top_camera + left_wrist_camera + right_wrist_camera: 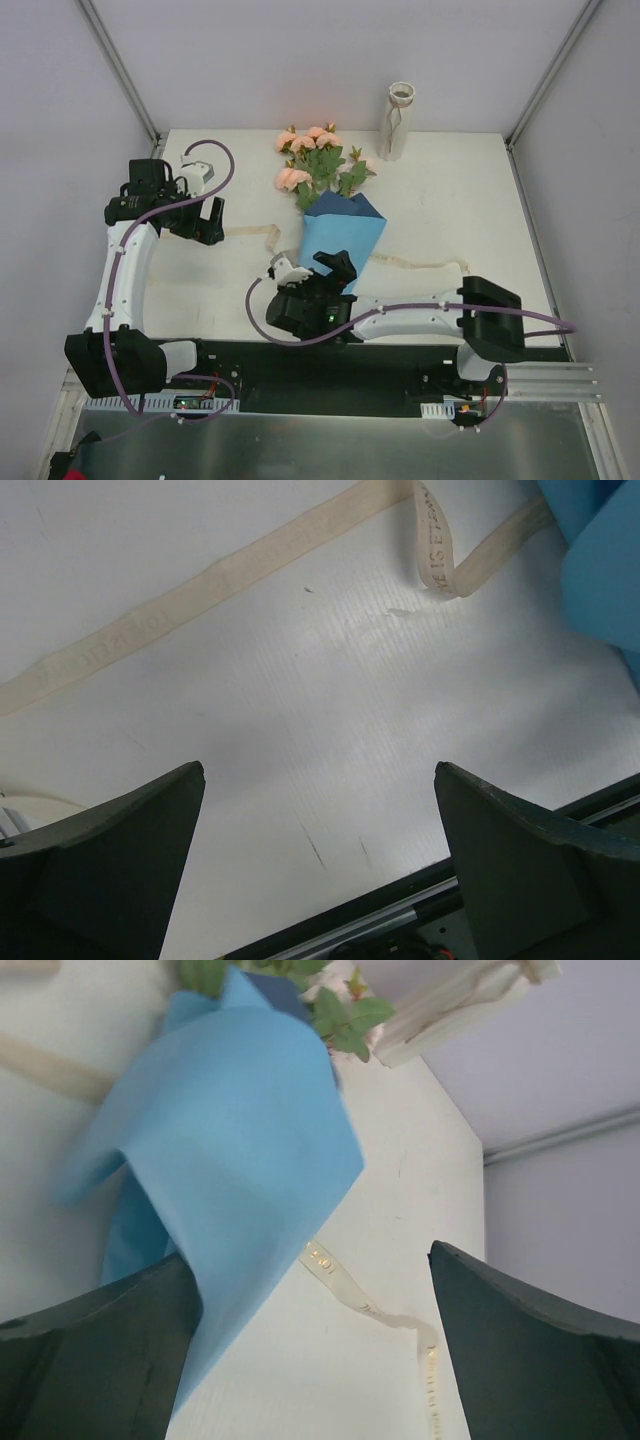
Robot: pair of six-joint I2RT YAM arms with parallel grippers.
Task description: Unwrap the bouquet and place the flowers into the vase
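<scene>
The bouquet lies flat mid-table, its blue paper cone [341, 233] loosened and the peach-pink flowers [309, 158] pointing to the back. The cream ribbon lies untied, one end to the left [262, 232] and one to the right [425, 266]. Upright at the back edge stands the off-white vase [398, 121]. My right gripper [316, 268] is open at the cone's narrow end. In the right wrist view a flap of blue paper [235, 1150] reaches in beside the left finger [90, 1360]. To the left, my left gripper [206, 224] hangs open over bare table, near the ribbon [230, 572].
The white table [470, 200] ends at a black rail [390, 362] along the near edge, where both arm bases stand. Grey enclosure walls with metal corner posts [120, 70] close off the back and sides. Purple cables loop along both arms.
</scene>
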